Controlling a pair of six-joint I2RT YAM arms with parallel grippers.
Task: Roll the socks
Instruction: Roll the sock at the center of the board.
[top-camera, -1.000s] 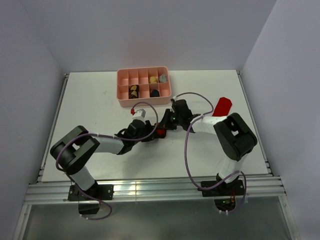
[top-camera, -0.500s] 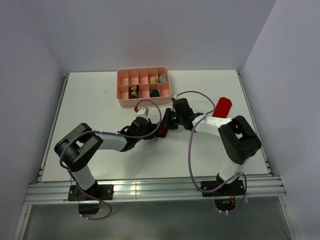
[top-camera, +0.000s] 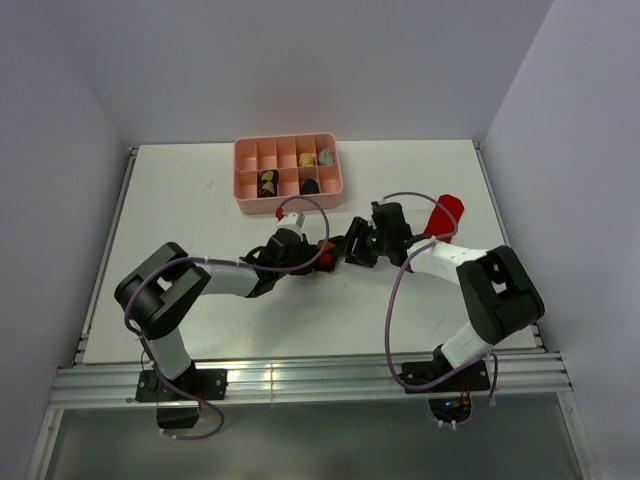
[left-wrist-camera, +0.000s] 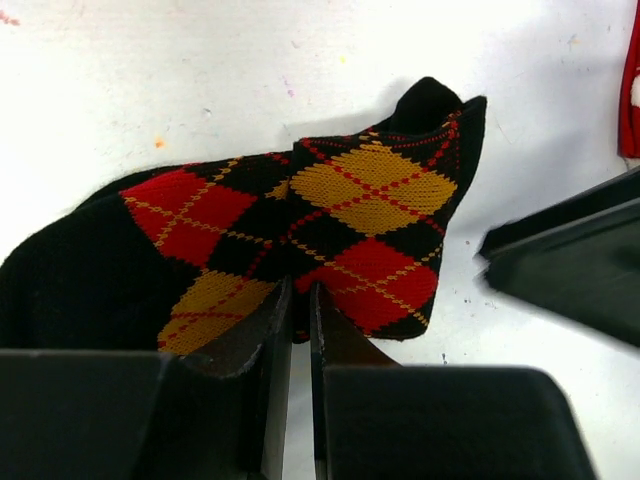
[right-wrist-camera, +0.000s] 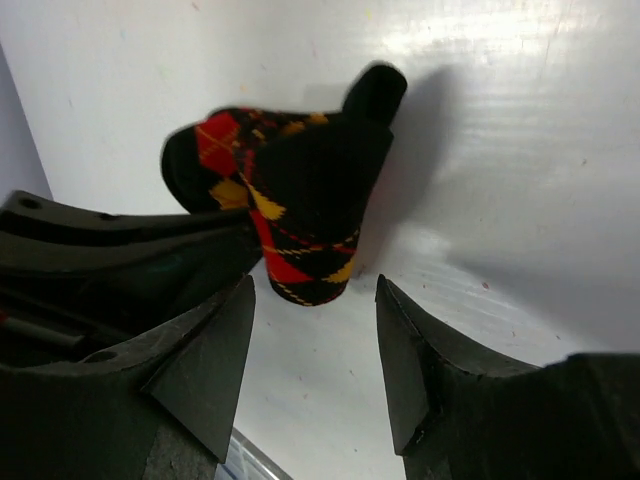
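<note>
sock: black argyle fabric sock with red and orange diamonds (left-wrist-camera: 340, 215), bunched mid-table.
left gripper (left-wrist-camera: 298, 300): narrowed onto the sock's near edge.
right gripper (right-wrist-camera: 315, 310): spread wide, nothing held, just beside the sock.
room: white table (top-camera: 192, 229) on the near side; pink plastic compartment tray (top-camera: 288, 203) behind.

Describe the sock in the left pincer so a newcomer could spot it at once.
On the white table, look in front of the pink compartment tray, near the middle. The argyle sock sits bunched there, pinched by the left pincer. It is black with red and yellow diamonds, unlike the plain red sock to the right.
</note>
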